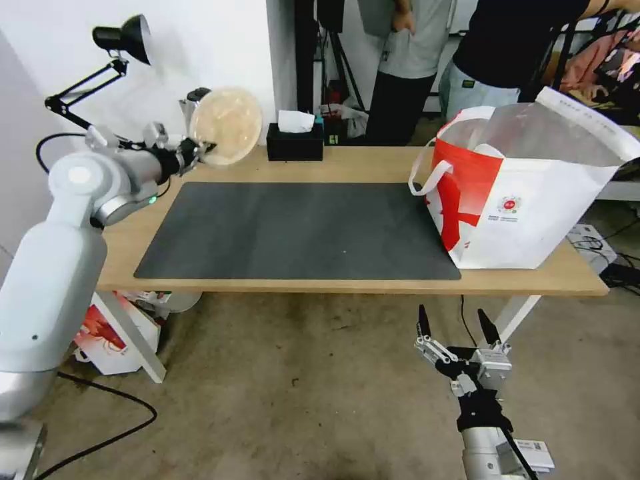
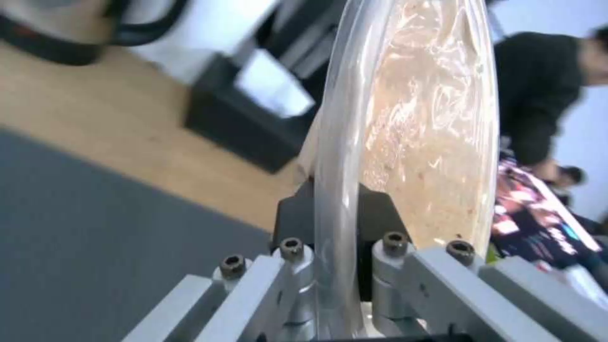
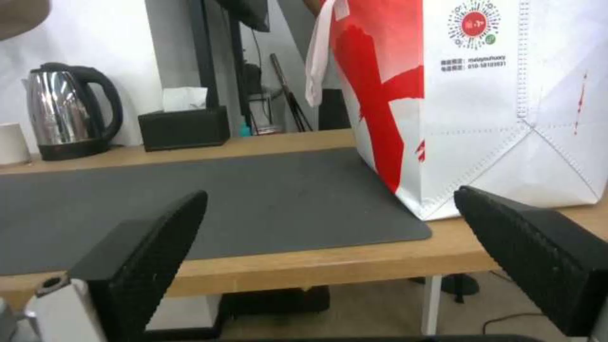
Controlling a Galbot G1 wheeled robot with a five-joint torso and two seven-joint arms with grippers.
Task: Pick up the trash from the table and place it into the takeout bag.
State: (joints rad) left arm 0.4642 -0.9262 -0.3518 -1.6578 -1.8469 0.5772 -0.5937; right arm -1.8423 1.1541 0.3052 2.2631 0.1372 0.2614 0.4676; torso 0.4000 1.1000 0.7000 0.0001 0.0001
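Note:
My left gripper [image 1: 200, 148] is shut on the rim of the beige fibre bowl [image 1: 227, 125], holding it on edge above the table's far left corner. In the left wrist view the bowl [image 2: 431, 133], under a clear lid, stands clamped between the black pads [image 2: 380, 213]. The red-and-white takeout bag [image 1: 527, 200] stands open on the right end of the light-wood table [image 1: 373, 163], partly on the dark grey mat [image 1: 300, 227]. My right gripper [image 1: 453, 320] hangs open below the table's front edge, facing the takeout bag [image 3: 494, 95]. Its fingers [image 3: 152, 247] hold nothing.
A black tissue box [image 1: 295, 137] sits at the table's back edge and a black desk lamp [image 1: 123, 37] rises at the back left. A steel kettle [image 3: 70, 114] and a small white cup [image 3: 13, 142] stand at the far left. A white crayfish bag [image 1: 107, 340] lies under the table.

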